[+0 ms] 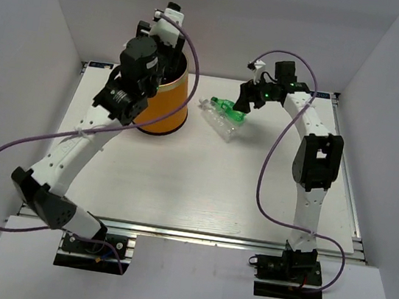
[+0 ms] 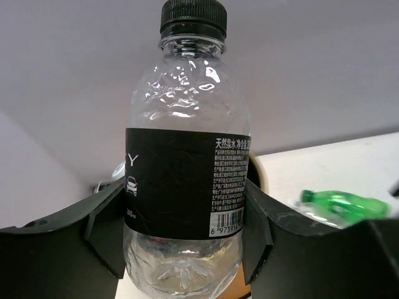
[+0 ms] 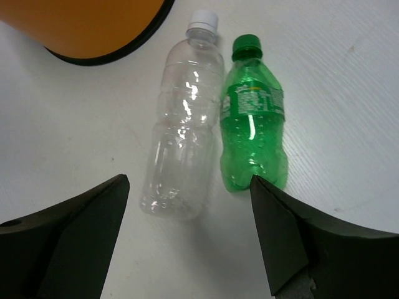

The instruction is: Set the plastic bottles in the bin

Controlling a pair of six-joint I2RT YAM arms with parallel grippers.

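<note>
My left gripper [image 2: 184, 224] clamps the black-labelled bottle [image 2: 187, 124] over the bin [image 1: 169, 112]; my right gripper [image 3: 190, 230], spread wide and empty, hovers above the clear bottle [image 3: 181, 143] and green bottle [image 3: 252, 137] beside it

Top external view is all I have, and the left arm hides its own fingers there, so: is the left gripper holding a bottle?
Observer: Yes. The left gripper is shut on a black-labelled bottle, clear with a black cap.
Operator: And the right gripper?
Observer: The right gripper is open, hovering over the green bottle and the white-capped clear bottle lying beside it, touching neither.
</note>
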